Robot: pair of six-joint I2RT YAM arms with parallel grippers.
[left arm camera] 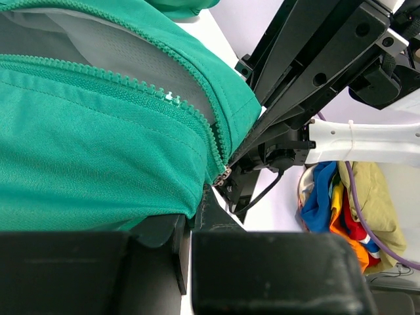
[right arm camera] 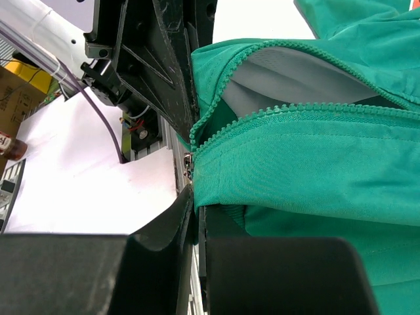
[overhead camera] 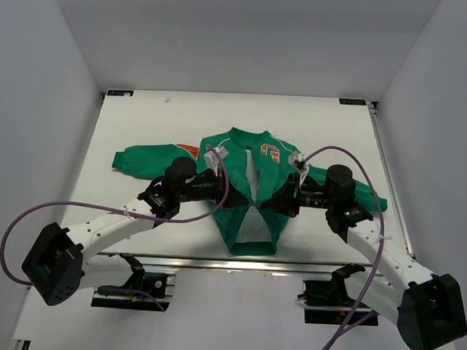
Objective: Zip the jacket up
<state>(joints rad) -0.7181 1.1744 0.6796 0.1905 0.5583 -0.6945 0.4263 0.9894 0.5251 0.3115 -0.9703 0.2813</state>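
Note:
The green jacket [overhead camera: 236,148] lies face up on the white table [overhead camera: 142,115], collar at the far side, with an orange "G" patch [overhead camera: 270,152] and an orange sleeve patch [overhead camera: 189,149]. Its front is open and shows pale lining [overhead camera: 251,221]. My left gripper [overhead camera: 234,195] is shut on the jacket's left front edge [left arm camera: 98,170], close to the zipper slider [left arm camera: 223,175]. My right gripper [overhead camera: 270,202] is shut on the opposite front edge [right arm camera: 295,170], beside the zipper end [right arm camera: 189,161]. The two grippers face each other closely across the opening. Open zipper teeth [left arm camera: 131,84] run along both edges.
A pile of coloured clothes [left arm camera: 338,200] lies beyond the table in the left wrist view. A metal rail [overhead camera: 213,262] runs along the table's near edge. A cardboard box [right arm camera: 23,85] stands off the table. White walls enclose the table on three sides.

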